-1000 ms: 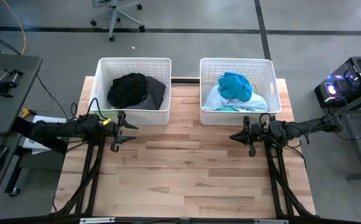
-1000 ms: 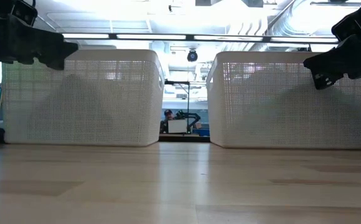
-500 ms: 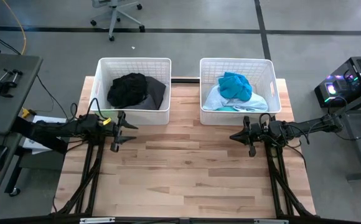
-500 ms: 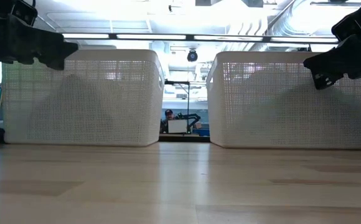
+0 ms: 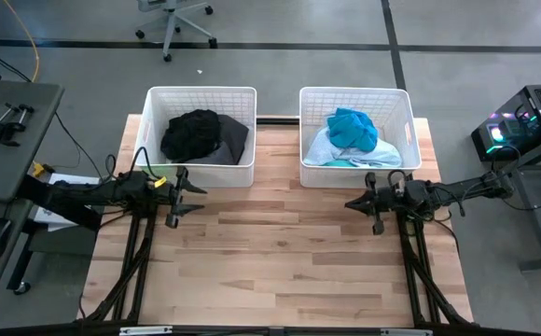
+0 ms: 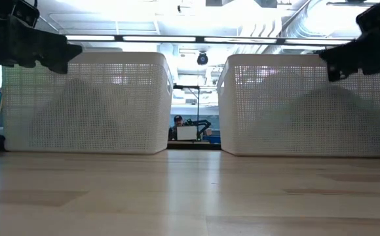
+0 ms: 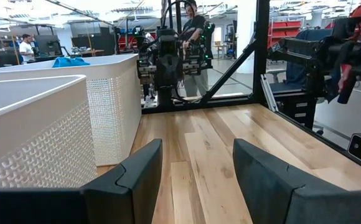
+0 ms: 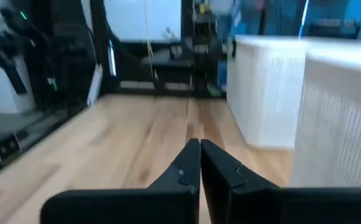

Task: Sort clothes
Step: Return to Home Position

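Dark clothes lie in the left white basket (image 5: 149,121): a black garment (image 5: 191,133) and a charcoal grey one (image 5: 236,142). The right white basket (image 5: 409,126) holds a turquoise garment (image 5: 353,128) on top of pale blue and white ones (image 5: 322,149); the turquoise one also peeks over the rim in the left wrist view (image 7: 70,61). My left gripper (image 5: 196,198) hovers open and empty in front of the left basket. My right gripper (image 5: 348,203) hovers shut and empty in front of the right basket; its fingers are closed together in the right wrist view (image 8: 200,144).
Bare wooden tabletop (image 5: 280,252) spreads between and in front of the two arms. The two baskets stand side by side along the far edge with a gap between them (image 6: 195,141). People and equipment show in the room beyond the table.
My right gripper has risen a little in front of the right basket, still shut.
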Controlling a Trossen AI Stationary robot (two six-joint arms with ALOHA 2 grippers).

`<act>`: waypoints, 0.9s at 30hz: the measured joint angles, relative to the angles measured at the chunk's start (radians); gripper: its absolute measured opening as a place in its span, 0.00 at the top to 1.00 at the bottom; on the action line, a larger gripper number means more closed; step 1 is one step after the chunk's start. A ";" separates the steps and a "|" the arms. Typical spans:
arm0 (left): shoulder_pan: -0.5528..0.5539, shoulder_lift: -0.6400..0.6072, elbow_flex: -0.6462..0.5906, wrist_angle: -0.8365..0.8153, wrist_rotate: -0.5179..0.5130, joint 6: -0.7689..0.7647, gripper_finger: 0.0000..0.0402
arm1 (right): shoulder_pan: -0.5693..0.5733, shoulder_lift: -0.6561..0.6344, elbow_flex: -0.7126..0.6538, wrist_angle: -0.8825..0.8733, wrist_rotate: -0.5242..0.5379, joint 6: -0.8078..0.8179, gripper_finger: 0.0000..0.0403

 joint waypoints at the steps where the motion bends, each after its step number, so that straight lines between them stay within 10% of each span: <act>1: 0.000 0.000 0.000 0.000 0.000 0.000 0.54 | 0.000 0.000 0.000 0.025 -0.008 -0.008 1.00; 22: 0.000 0.000 0.000 0.000 0.000 0.000 0.54 | 0.000 0.000 -0.001 0.183 -0.004 0.304 1.00; 27: 0.000 0.000 0.000 0.000 0.000 0.000 0.54 | 0.000 0.000 -0.001 0.244 -0.039 0.165 1.00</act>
